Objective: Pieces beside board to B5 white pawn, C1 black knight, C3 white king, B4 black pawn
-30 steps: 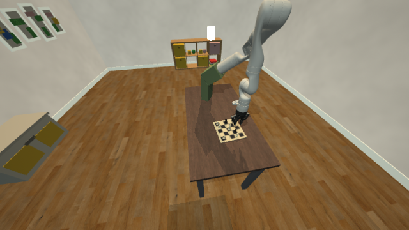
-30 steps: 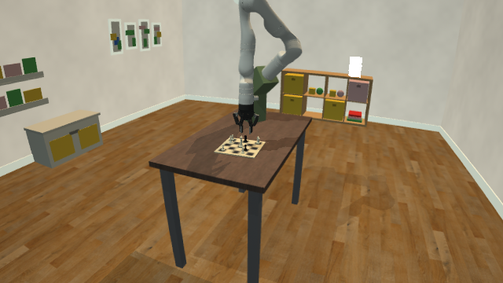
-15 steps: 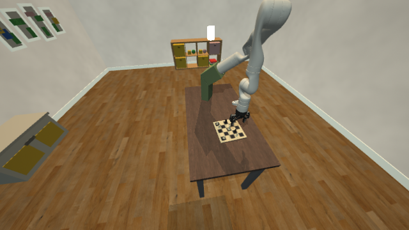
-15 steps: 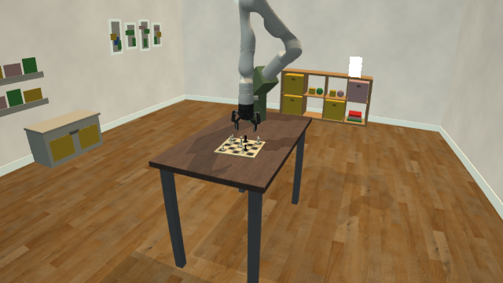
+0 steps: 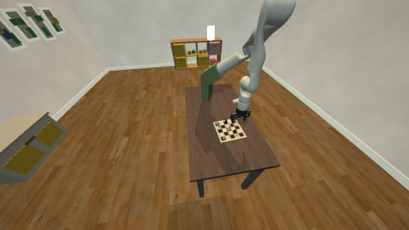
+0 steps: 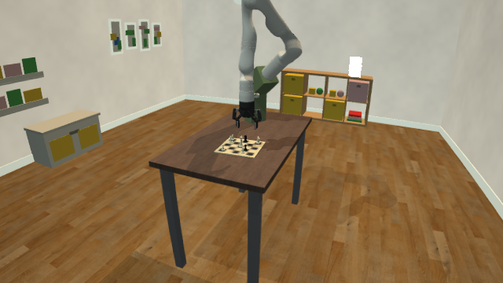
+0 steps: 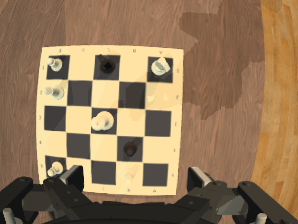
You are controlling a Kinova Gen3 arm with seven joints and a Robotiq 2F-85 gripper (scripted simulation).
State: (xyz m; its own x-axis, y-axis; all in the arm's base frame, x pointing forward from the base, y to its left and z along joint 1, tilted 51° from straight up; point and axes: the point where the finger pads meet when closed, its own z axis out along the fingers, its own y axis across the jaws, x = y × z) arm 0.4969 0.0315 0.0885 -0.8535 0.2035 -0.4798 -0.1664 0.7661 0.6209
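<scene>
Grpr (image 5: 239,119) (image 6: 247,126) (image 7: 137,177): fingers spread wide, nothing pinched. Posn: above bd, tips clear of all pcs; wrist view has them either side of row 5.

Bd (image 5: 241,138) (image 6: 218,151) (image 7: 181,90) flat on dk brown tbl (image 5: 204,166) (image 6: 204,165) (image 7: 220,150).

Task pcs, sq. read off wrist view:
- Wh. pawn (image 7: 129,177): B5, pale on pale sq., outline faint.
- Blk knight (image 5: 225,121) (image 6: 245,138) (image 7: 106,65): C1, upright.
- Wh. king (image 5: 229,128) (image 6: 240,141) (image 7: 103,121): C3, upright, tall.
- Blk pawn (image 5: 234,131) (image 6: 245,148) (image 7: 130,148): B4, dk on dk; base edge hard to read.

All 4 on named sqs. Wh. pawn base vs. sq. lines: can't tell exactly.

Other pcs, all wh.: A1 pc (image 6: 258,139) (image 7: 160,66); E1 pc (image 7: 55,64); E2 pc (image 7: 55,92), just beside E1 pc; E5 pc (image 5: 223,138) (image 6: 222,148) (image 7: 55,169), near one fingertip in wrist view but apart from it. Types n/c at this res.
</scene>
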